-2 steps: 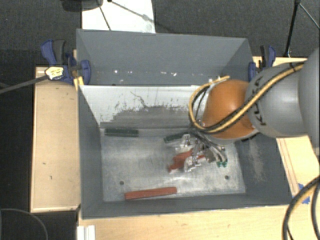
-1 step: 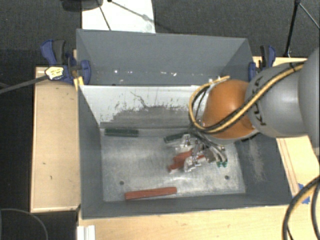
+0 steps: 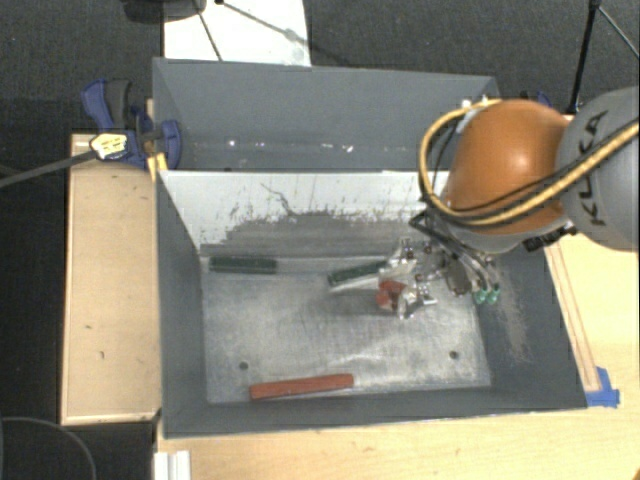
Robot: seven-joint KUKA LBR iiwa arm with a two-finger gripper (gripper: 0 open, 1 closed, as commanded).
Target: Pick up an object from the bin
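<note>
1. A dark green bar (image 3: 242, 264) is lying at the back-left of the bin (image 3: 300, 338) floor, its long axis running left to right along the back wall.
2. A red-brown bar (image 3: 300, 386) is lying along the front edge, also running left to right.
3. A grey-green pen-like stick (image 3: 355, 274) is lying near the middle of the floor. Its long axis is running left to right, and its right end is pointing towards the jaws.
4. A small red piece (image 3: 388, 293) is sitting just beside the stick's right end, on the left side of the jaws. It is too small to tell its long axis.
5. The jaws are hanging low over the right half of the floor under the arm (image 3: 500, 163). Whether they are released, clenched, or grasping the red piece cannot be told.
6. The red piece is probably the pick, being nearest.
</note>
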